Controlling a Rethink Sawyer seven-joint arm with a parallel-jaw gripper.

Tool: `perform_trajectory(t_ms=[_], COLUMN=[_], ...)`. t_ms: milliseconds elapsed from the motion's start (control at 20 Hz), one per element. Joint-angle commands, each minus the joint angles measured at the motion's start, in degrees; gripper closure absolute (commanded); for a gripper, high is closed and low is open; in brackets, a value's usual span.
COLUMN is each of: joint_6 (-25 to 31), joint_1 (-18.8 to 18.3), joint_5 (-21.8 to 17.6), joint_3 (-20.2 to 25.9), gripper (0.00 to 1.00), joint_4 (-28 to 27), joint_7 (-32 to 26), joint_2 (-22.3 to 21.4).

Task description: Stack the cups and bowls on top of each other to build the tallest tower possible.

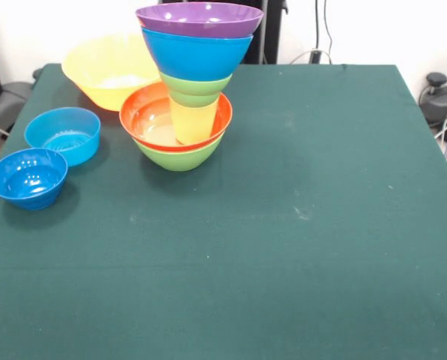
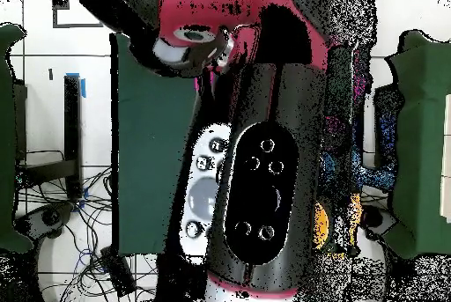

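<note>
In the front view, the tower (image 1: pixel 187 90) stands at the back of the green table (image 1: pixel 298 225), left of centre. From the bottom it has a medium green bowl (image 1: pixel 180 156), a red-orange bowl (image 1: pixel 145 114), a yellow cup (image 1: pixel 193 122) standing upright inside it, then a small green bowl (image 1: pixel 196 88), a blue bowl (image 1: pixel 196 54) and a purple bowl (image 1: pixel 199 19) on top. The purple one reaches the upper edge of the picture. Just behind the tower, to the left, is a large yellow-orange bowl (image 1: pixel 107 67) (it looks close to the tower, maybe touching; I cannot tell). Two more blue bowls wait near the left edge: a light-blue bowl (image 1: pixel 63 133) and a dark-blue bowl (image 1: pixel 28 176), side by side. No gripper shows in this view.

I judge that the stacking is well advanced, with three pieces left. The next move probably calls for taking one of the loose blue bowls and placing it gently on the top, because the tower rests on a narrow cup and could tip.

The right and near parts of the table are open and give much room; the loose bowls sit close to the left edge.

In the overhead view, the robot arm (image 2: pixel 255 175) covers much of the table, and the tower is hidden under it. Whether the gripper is opened or closed, I cannot tell.
</note>
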Motion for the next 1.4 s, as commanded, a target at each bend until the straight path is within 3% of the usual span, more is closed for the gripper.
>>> perform_trajectory(t_ms=[50, 350, 750, 1400], joint_6=[-12.66, -22.41, -29.61, -37.8], joint_1=[0.07, 0.35, 0.11, -0.18], joint_5=[1.16, 1.76, 2.81, 2.1], joint_3=[2.41, 2.13, 2.71, 3.85], gripper=[1.0, 1.0, 1.0, 1.0], joint_4=[25.71, 38.76, 51.69, 62.57], joint_7=[-7.14, -6.57, -6.42, -5.2], joint_2=[-11.3, -17.04, -23.81, -28.56])
